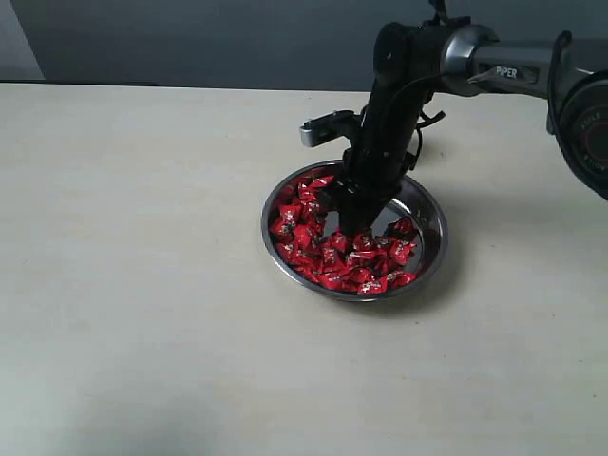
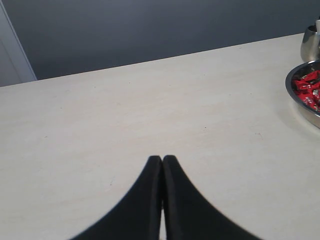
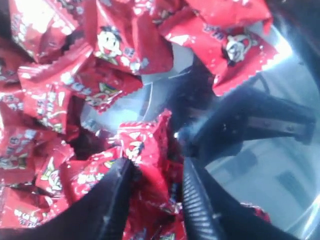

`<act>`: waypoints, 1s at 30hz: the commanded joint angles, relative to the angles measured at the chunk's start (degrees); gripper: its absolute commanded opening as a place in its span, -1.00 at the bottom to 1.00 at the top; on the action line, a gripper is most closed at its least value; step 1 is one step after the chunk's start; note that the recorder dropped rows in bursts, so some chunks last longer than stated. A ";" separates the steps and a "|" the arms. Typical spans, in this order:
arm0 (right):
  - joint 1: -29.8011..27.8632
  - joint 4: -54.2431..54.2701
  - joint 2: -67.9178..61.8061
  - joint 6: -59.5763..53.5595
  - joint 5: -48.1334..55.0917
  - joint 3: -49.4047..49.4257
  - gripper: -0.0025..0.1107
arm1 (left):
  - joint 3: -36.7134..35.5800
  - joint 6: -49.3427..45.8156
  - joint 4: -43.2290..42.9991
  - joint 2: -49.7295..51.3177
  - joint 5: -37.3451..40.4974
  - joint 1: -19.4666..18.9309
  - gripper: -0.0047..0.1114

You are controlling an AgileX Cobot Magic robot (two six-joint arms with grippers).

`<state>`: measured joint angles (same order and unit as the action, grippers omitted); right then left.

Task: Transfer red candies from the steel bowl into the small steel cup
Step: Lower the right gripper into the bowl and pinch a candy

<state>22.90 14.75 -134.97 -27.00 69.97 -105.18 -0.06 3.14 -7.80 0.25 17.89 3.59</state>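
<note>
My right claw [image 3: 157,170] is down in the steel bowl [image 1: 429,224], jaws straddling one of the red candies [image 1: 328,261] heaped there; whether it's pinched I cannot tell. My left claw [image 2: 162,162] is clenched and empty above the tabletop [image 1: 142,285]. The small steel cup [image 2: 310,44] stands just beside the bowl, its inside hidden.

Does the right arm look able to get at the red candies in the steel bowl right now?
Likely yes. The right gripper sits down in the steel bowl among the red candies, jaws apart on either side of one candy, and nothing blocks it.
</note>
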 commanded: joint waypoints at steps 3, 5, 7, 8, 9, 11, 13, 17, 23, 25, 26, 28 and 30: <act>0.05 -0.79 -0.23 -0.34 0.00 0.36 -0.75 | 0.06 0.32 0.02 -0.25 -0.20 0.60 -0.91; 0.05 -1.04 -0.12 -0.38 0.00 0.36 -0.84 | 0.06 0.32 0.02 -0.25 -0.20 0.60 -0.91; 0.05 -1.07 0.27 -0.38 0.00 0.36 -0.86 | 0.06 0.32 0.02 -0.25 -0.20 0.60 -0.91; 0.05 -1.07 0.54 -0.38 0.00 0.36 -0.86 | 0.06 0.32 0.02 -0.25 -0.20 0.60 -0.91; 0.05 -1.07 1.03 -0.38 0.00 0.36 -0.86 | 0.06 0.32 0.02 -0.25 -0.20 0.60 -0.91; 0.05 -1.07 2.18 -0.38 0.00 0.36 -0.86 | 0.06 0.32 0.02 -0.25 -0.20 0.60 -0.91; 0.05 -1.07 3.48 -0.38 0.00 0.36 -0.86 | 0.06 0.32 0.02 -0.25 -0.20 0.60 -0.91; -0.07 -1.29 5.49 -0.38 -0.83 0.36 -0.86 | 0.06 0.32 0.02 -0.25 -0.20 0.60 -0.91; -0.15 -1.18 7.70 -0.38 -1.82 0.36 -0.86 | 0.06 0.32 0.02 -0.25 -0.20 0.60 -0.91; -0.15 -1.29 7.90 -0.38 -1.92 0.36 -0.86 | 0.06 0.32 0.02 -0.25 -0.20 0.60 -0.91; -0.15 -1.29 7.90 -0.38 -1.92 0.36 -0.86 | 0.06 0.32 0.02 -0.25 -0.20 0.60 -0.91; -0.15 -1.29 7.92 -0.26 -2.05 0.36 -0.86 | 0.06 0.32 0.02 -0.25 -0.20 0.60 -0.91; -0.15 -1.29 7.92 -0.18 -1.80 0.36 -0.86 | 0.06 0.32 0.02 -0.25 -0.20 0.60 -0.91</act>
<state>22.90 14.08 -127.78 -27.14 68.22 -105.05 -0.06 3.14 -7.80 0.25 17.89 3.59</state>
